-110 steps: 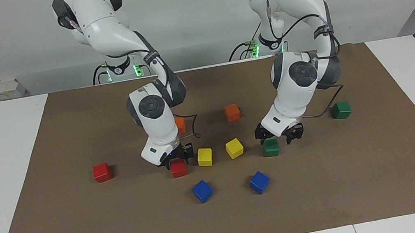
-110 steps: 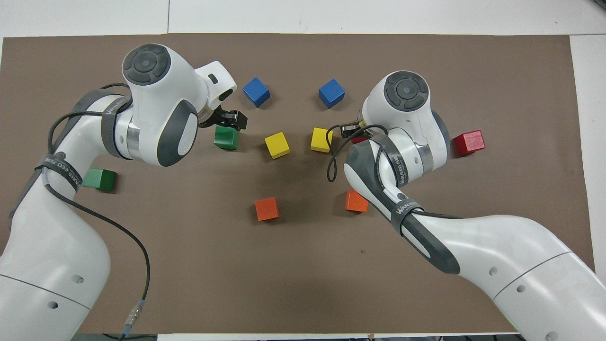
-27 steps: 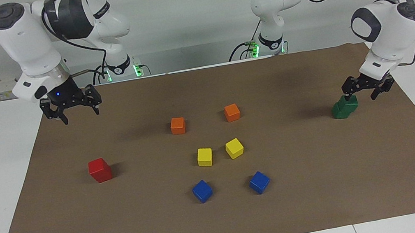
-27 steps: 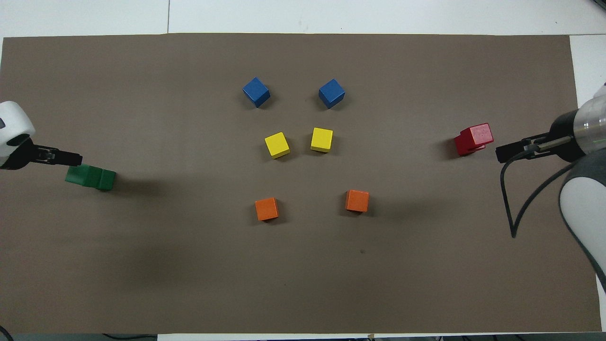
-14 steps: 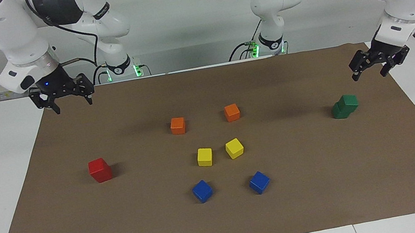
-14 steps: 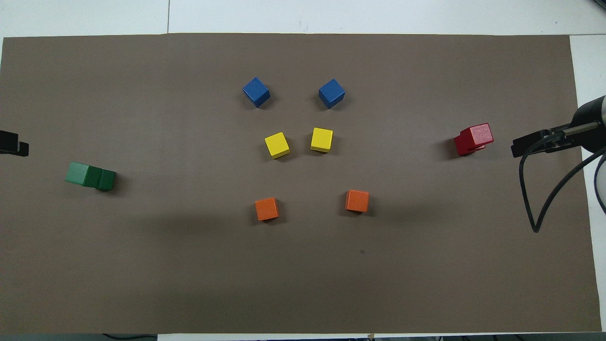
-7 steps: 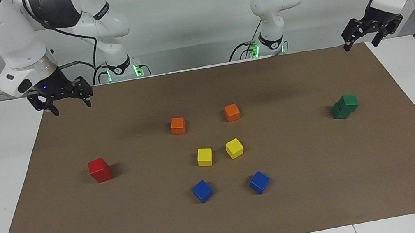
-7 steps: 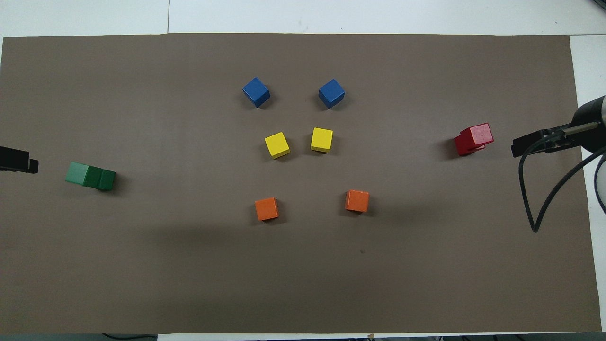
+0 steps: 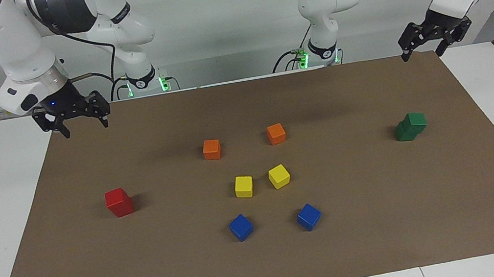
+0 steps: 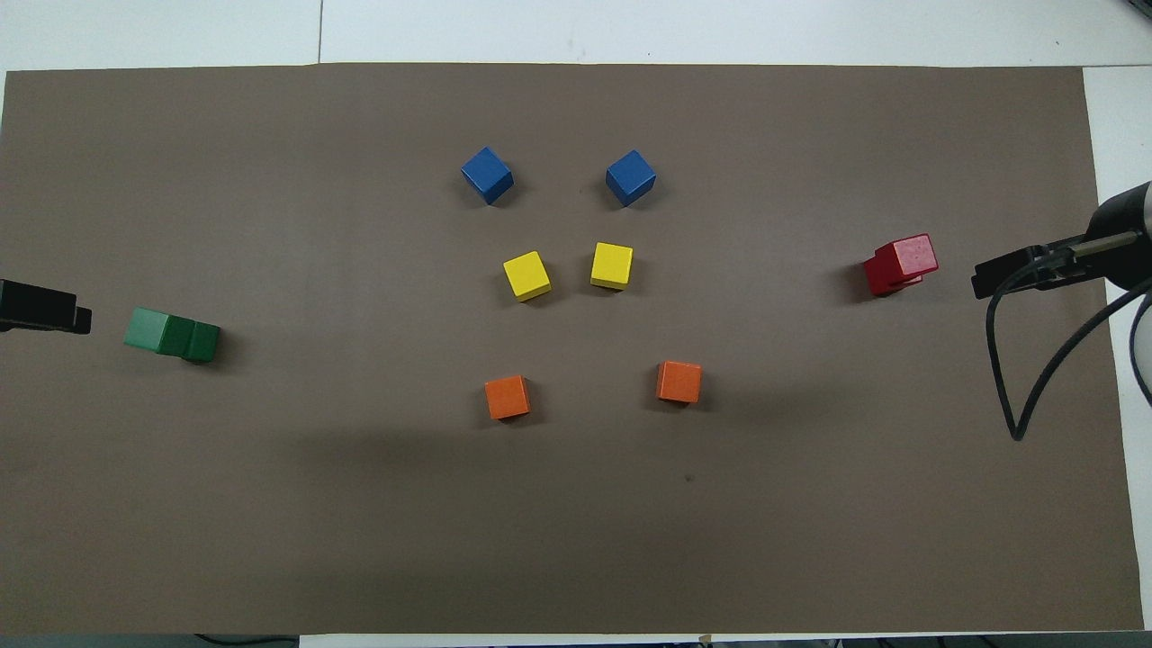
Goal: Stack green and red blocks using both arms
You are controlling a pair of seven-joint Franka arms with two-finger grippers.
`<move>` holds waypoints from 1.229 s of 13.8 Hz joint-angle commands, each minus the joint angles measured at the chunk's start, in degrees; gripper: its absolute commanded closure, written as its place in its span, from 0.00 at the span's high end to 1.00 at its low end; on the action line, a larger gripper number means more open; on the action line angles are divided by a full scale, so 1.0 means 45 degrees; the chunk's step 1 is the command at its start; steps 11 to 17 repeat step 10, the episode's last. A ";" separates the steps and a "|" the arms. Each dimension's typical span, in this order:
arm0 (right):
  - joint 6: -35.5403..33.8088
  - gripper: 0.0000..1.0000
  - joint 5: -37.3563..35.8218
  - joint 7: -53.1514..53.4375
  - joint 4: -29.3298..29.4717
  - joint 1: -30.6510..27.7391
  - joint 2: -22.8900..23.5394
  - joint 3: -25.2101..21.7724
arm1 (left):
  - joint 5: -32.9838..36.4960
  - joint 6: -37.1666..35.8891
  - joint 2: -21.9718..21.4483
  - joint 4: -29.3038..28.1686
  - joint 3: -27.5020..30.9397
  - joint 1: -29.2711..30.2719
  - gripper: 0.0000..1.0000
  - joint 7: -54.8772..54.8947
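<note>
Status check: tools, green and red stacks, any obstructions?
Left tool and right tool open, raised over the mat's left and right sides. Glossy green cubes stacked; glossy red cubes stacked. Nothing in the way.

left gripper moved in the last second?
Yes. The left gripper, open, has risen higher above the green stack.

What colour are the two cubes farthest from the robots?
Blue cubes, clearest in the overhead view.
</note>
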 commanded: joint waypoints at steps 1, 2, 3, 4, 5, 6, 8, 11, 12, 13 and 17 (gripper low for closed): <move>-0.0142 1.00 0.0040 0.0341 0.0155 -0.0164 0.0099 0.0120 | 0.0198 0.0023 -0.0384 -0.0369 0.0035 -0.0137 1.00 -0.0357; -0.0142 1.00 0.0021 0.0341 0.0155 -0.0164 0.0099 0.0120 | 0.0198 0.0062 -0.0384 -0.0349 0.0035 -0.0137 1.00 -0.0610; -0.0142 1.00 0.0021 0.0341 0.0155 -0.0164 0.0099 0.0120 | 0.0198 0.0081 -0.0384 -0.0368 0.0035 -0.0137 1.00 -0.0748; -0.0142 1.00 0.0040 0.0341 0.0155 -0.0164 0.0099 0.0120 | 0.0198 0.0062 -0.0384 -0.0369 0.0035 -0.0118 1.00 -0.0691; -0.0142 1.00 0.0040 0.0341 0.0155 -0.0164 0.0099 0.0120 | 0.0198 0.0081 -0.0384 -0.0369 0.0035 -0.0118 1.00 -0.0672; -0.0142 1.00 0.0040 0.0341 0.0155 -0.0164 0.0099 0.0120 | 0.0198 0.0082 -0.0384 -0.0349 0.0035 -0.0137 1.00 -0.0652; -0.0142 1.00 0.0040 0.0341 0.0155 -0.0164 0.0099 0.0120 | 0.0198 0.0082 -0.0384 -0.0349 0.0035 -0.0098 1.00 -0.0632; -0.0142 1.00 0.0040 0.0341 0.0155 -0.0164 0.0099 0.0120 | 0.0179 0.0082 -0.0384 -0.0349 0.0035 -0.0117 1.00 -0.0652; -0.0142 1.00 0.0040 0.0341 0.0155 -0.0164 0.0099 0.0120 | 0.0179 0.0082 -0.0384 -0.0349 0.0035 -0.0117 1.00 -0.0652; -0.0142 1.00 0.0040 0.0341 0.0155 -0.0164 0.0099 0.0120 | 0.0179 0.0082 -0.0384 -0.0349 0.0035 -0.0117 1.00 -0.0652; -0.0142 1.00 0.0040 0.0341 0.0155 -0.0164 0.0099 0.0120 | 0.0179 0.0082 -0.0384 -0.0349 0.0035 -0.0117 1.00 -0.0652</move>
